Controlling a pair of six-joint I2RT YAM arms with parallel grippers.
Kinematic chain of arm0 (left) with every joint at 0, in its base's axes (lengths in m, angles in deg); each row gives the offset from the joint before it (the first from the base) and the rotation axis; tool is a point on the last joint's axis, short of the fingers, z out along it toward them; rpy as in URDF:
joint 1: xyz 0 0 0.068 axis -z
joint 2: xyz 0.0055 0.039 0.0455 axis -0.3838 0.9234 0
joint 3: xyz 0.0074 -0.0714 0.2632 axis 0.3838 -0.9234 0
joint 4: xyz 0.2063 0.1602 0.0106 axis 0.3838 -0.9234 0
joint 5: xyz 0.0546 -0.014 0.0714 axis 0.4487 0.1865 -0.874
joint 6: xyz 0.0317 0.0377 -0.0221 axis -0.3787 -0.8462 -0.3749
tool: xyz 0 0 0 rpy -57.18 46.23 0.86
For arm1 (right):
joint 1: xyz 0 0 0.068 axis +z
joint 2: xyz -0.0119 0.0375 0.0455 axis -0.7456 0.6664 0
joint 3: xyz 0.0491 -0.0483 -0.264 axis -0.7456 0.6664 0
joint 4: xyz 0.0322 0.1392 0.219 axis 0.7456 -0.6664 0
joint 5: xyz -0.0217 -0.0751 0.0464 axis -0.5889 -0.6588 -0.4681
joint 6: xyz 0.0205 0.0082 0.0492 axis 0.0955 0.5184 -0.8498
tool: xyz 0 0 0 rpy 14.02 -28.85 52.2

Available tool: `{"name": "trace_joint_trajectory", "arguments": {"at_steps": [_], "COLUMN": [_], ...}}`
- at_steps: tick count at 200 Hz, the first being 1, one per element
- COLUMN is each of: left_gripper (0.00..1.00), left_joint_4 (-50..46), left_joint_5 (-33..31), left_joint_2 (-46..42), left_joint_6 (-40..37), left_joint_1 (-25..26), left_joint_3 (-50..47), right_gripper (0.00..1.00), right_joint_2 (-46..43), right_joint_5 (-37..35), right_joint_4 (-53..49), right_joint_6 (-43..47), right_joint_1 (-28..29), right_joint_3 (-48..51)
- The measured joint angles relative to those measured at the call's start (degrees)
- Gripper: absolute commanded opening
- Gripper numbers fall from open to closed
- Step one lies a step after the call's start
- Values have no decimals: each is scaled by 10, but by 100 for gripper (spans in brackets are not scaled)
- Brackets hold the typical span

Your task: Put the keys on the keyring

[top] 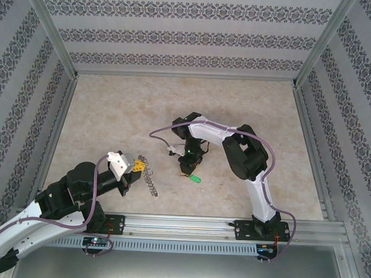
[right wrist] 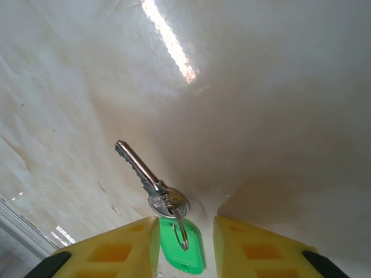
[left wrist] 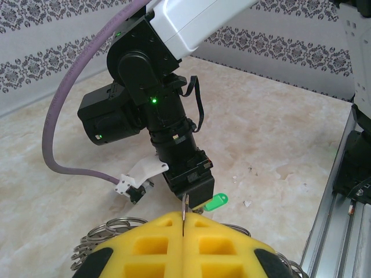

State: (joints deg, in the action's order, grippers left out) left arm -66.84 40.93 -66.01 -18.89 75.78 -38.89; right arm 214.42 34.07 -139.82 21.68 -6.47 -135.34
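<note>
The right claw stood partly open, tips down near the table. Its yellow fingers sat either side of the green tag without pinching it. A small wire loop joined that tag to the silver key, which lay flat on the table just past the fingertips. The left claw was pressed shut on the keyring, with a thin metal edge poking up from the seam between its pads and wire loops fanning out on both sides. The keyring was high over the table, near the key and to its left.
</note>
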Motion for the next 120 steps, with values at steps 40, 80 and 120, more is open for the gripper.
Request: {"name": "trace_joint_trajectory", "arguments": {"at_steps": [40,80,120], "left_gripper": [0,0,0], "left_joint_4": [0,0,0], "left_joint_5": [0,0,0], "left_joint_2": [-2,-2,-5], "left_joint_6": [0,0,0], "left_joint_1": [0,0,0], "left_joint_3": [0,0,0], "right_gripper": [24,20,16], "right_joint_2": [0,0,0], "right_joint_5": [4,4,4], "right_joint_4": [0,0,0], "right_joint_6": [0,2,2], "right_joint_1": [0,0,0], "right_joint_3": [0,0,0]}}
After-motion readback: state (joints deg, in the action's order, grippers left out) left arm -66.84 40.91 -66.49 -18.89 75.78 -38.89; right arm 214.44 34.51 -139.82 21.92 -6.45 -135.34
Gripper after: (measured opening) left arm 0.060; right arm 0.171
